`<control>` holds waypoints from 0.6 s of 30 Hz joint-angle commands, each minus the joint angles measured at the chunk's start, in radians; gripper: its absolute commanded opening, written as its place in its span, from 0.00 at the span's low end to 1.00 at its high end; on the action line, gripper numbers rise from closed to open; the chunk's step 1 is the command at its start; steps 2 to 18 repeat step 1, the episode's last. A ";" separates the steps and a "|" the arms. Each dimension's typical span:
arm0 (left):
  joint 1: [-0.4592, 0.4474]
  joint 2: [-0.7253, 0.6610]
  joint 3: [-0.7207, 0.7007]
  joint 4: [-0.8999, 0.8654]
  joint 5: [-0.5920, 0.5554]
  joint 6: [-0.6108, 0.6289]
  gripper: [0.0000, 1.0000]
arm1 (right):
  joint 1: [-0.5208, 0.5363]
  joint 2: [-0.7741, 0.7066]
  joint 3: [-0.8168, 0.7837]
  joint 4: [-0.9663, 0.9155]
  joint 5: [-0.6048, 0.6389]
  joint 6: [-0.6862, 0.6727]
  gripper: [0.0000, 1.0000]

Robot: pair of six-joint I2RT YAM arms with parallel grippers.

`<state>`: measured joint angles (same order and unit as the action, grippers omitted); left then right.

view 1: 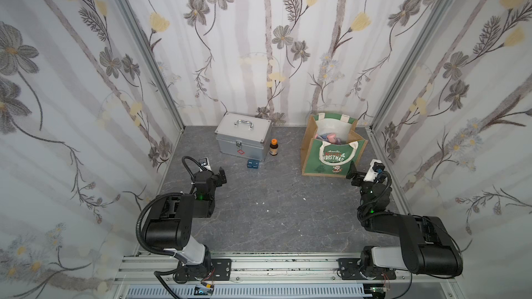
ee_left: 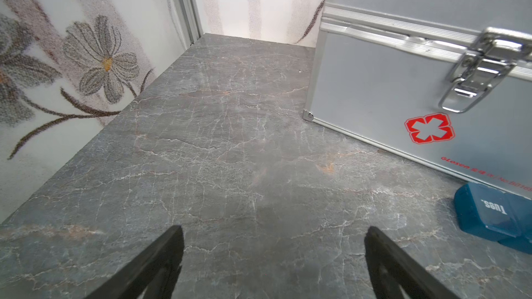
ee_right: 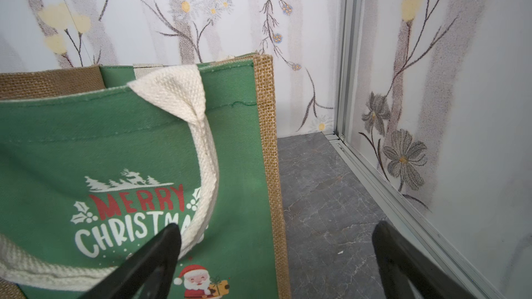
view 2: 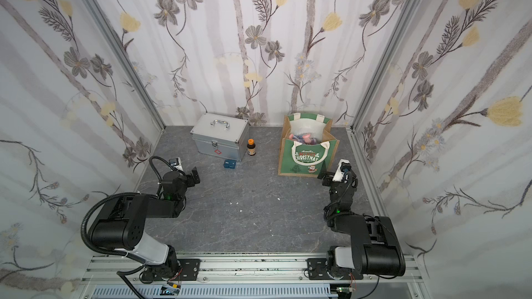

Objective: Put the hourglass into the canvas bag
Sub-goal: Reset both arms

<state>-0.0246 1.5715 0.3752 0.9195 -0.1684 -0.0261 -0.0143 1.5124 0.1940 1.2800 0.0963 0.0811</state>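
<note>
The canvas bag stands upright at the back right, its mouth open, its green "MERRY CHRISTMAS" panel facing me. Pink and bluish shapes lie inside it in both top views; I cannot make out the hourglass among them. My right gripper hovers open and empty just in front of the bag's right front corner, one finger before the green panel, the other over bare floor. Far to the left, my left gripper is open and empty above the floor.
A silver metal case with a red cross stands at the back left. A brown bottle with an orange cap is beside it, a small blue box in front. Flowered walls close in three sides; the right wall rail is near my right gripper.
</note>
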 commanded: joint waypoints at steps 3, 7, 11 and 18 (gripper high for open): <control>0.000 0.000 0.002 0.024 0.000 -0.005 1.00 | -0.001 -0.001 0.001 0.028 -0.032 -0.021 1.00; 0.000 0.000 0.002 0.024 0.000 -0.005 1.00 | -0.001 -0.001 0.001 0.028 -0.032 -0.021 1.00; 0.000 0.000 0.002 0.024 0.000 -0.005 1.00 | -0.001 -0.001 0.001 0.028 -0.032 -0.021 1.00; 0.000 0.000 0.002 0.024 0.000 -0.005 1.00 | -0.001 -0.001 0.001 0.028 -0.032 -0.021 1.00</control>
